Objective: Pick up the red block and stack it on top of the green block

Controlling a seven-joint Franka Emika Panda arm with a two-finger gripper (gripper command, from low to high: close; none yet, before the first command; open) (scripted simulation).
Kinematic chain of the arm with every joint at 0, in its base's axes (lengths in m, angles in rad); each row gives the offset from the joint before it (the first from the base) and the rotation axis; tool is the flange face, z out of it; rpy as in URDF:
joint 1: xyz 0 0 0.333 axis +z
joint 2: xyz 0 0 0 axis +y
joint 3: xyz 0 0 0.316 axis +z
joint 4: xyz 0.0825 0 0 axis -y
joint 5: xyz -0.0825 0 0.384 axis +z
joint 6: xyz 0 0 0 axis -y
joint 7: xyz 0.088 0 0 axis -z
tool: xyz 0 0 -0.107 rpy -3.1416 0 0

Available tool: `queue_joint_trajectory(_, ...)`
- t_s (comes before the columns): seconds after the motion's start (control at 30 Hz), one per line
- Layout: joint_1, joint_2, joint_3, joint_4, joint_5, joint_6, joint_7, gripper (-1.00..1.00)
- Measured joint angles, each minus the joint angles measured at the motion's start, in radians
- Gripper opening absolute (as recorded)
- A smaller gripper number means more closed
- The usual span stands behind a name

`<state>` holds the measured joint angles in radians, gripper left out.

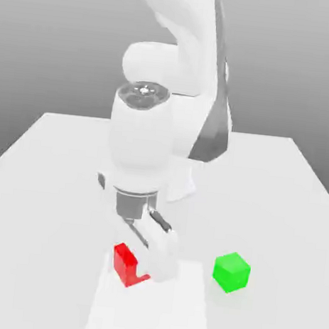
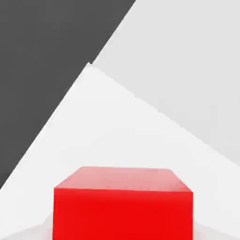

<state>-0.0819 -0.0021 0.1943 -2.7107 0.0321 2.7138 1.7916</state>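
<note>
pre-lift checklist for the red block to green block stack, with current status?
1. Tool down at the red block: ok.
2. Tool shut on the red block: not ok; it stands against the block's side in the exterior view, and the block sits close under the hand camera.
3. Red block lifted off the table: not ok, it appears to rest on the surface.
4. Green block top free for stacking: ok.
5. Green block apart from the red block, on the exterior view's right: ok.
6. Grip centred on the red block: cannot tell.
</note>
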Motion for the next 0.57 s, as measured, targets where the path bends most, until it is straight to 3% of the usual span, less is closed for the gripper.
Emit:
queue_joint_trajectory(0.23,0.180,-0.145,0.150,-0.118,0.082,-0.023,0.280,-1.00)
queue_joint_trajectory(0.47,0.163,0.057,0.139,-0.118,-0.116,0.169,0.442,-1.00)
queue_joint_trajectory(0.5,0.168,0.077,0.129,-0.118,-0.140,0.187,0.459,1.00)
queue_joint_trajectory(0.57,0.168,0.077,0.129,-0.118,-0.140,0.187,0.459,1.00)
